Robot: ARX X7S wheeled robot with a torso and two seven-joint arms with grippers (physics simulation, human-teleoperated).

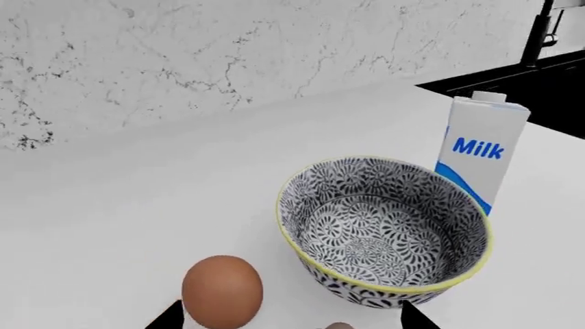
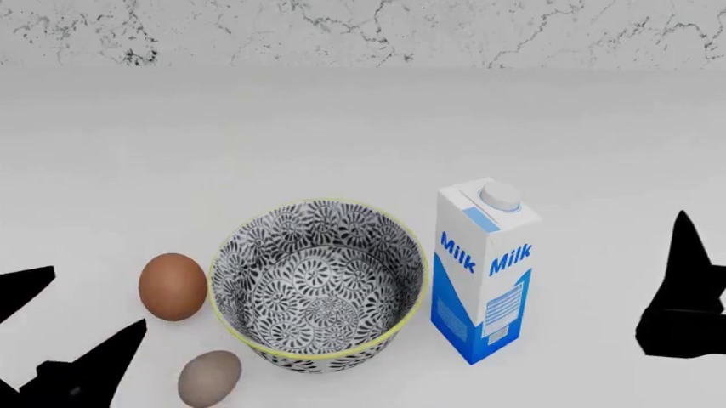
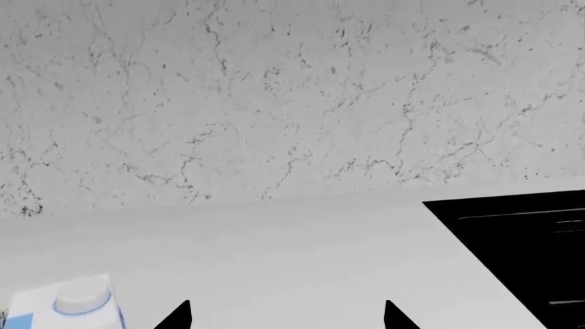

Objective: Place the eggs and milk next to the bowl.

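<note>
Both grippers are mostly cut off, showing only as black tips. The left gripper [image 1: 290, 317] has its fingers spread apart and holds nothing; the right gripper [image 3: 288, 315] likewise. On the white countertop [image 2: 340, 127], well away from its back edge, the bowl [image 2: 320, 285] sits between two eggs, reddish-brown [image 2: 172, 286] and grey-brown [image 2: 210, 378], and the upright milk carton [image 2: 484, 270].

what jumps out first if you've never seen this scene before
The patterned bowl draws the eye first, sitting mid-counter with its black-and-white floral print and yellow-green rim. The blue and white milk carton stands upright just to its right. Two eggs lie on its left: a reddish-brown egg and, nearer the robot, a duller grey-brown egg.
</note>
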